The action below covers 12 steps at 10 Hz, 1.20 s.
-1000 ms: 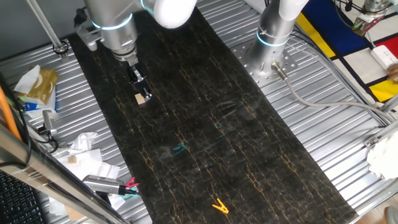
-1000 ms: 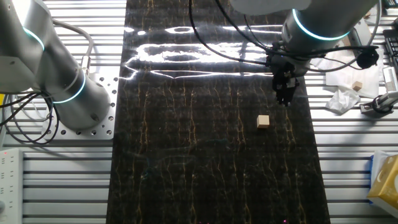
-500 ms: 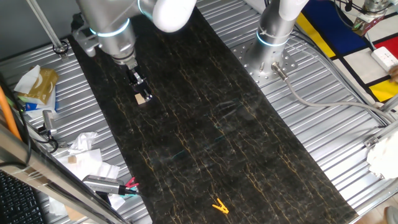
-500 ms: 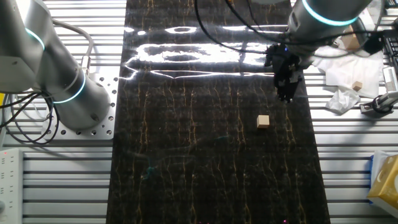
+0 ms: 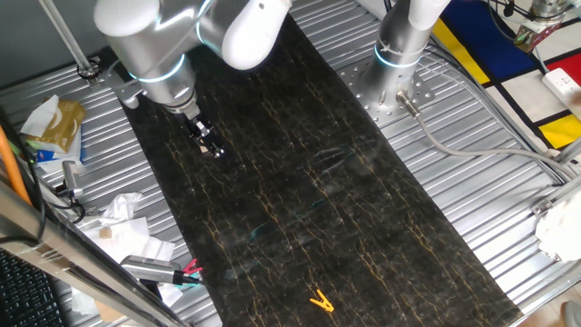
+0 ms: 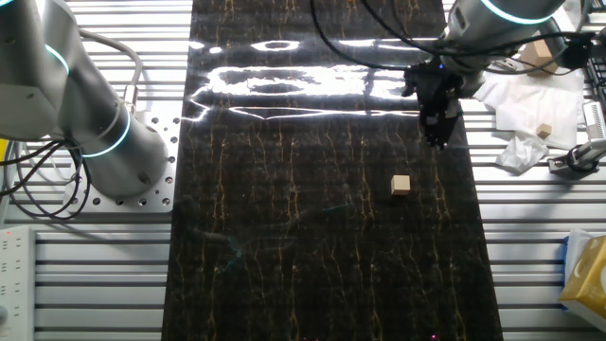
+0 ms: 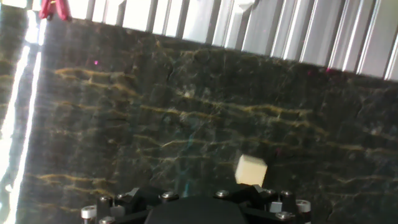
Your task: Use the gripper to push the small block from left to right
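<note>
Gripper: the gripper [image 6: 436, 140] hangs over the dark mat [image 6: 322, 237] near its edge; its fingers are wide open, and it holds nothing.
Block: the small block [image 6: 401, 184] lies on the mat, apart from the gripper tip and untouched; in the hand view it sits just above the tool body [image 7: 250, 169].
Hidden: in one fixed view the gripper [image 5: 207, 143] covers the block.
Risk of a miss: if the tip comes down off-centre, the cube may spin or slip aside instead of sliding.
Risk of jamming: a descent onto the cube's top would pin it.
Risk at the edge: a crooked push could send it onto the ribbed metal table [image 6: 530, 256].
</note>
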{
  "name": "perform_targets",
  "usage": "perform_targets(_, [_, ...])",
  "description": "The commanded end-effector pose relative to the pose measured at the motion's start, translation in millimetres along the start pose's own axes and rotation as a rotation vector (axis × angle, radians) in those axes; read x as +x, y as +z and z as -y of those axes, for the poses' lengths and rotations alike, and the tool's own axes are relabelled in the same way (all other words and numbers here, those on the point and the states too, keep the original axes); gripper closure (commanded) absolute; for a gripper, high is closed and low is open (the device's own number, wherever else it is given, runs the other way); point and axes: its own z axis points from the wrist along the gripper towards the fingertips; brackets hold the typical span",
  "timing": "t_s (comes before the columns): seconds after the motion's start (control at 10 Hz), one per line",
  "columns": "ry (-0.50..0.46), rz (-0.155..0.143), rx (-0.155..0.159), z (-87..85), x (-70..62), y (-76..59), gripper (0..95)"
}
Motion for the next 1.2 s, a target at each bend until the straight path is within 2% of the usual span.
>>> perform_targets(0.1, [0.000, 0.009, -0.001, 8.7, 3.4, 4.7, 0.0])
perform_targets(0.6, [0.004, 0.013, -0.012, 35.4, 8.4, 13.0, 0.0])
perform_targets(0.7, [0.004, 0.014, -0.015, 38.0, 9.0, 14.3, 19.0])
perform_targets(1.2, [0.023, 0.017, -0.015, 41.4, 8.0, 24.4, 19.0])
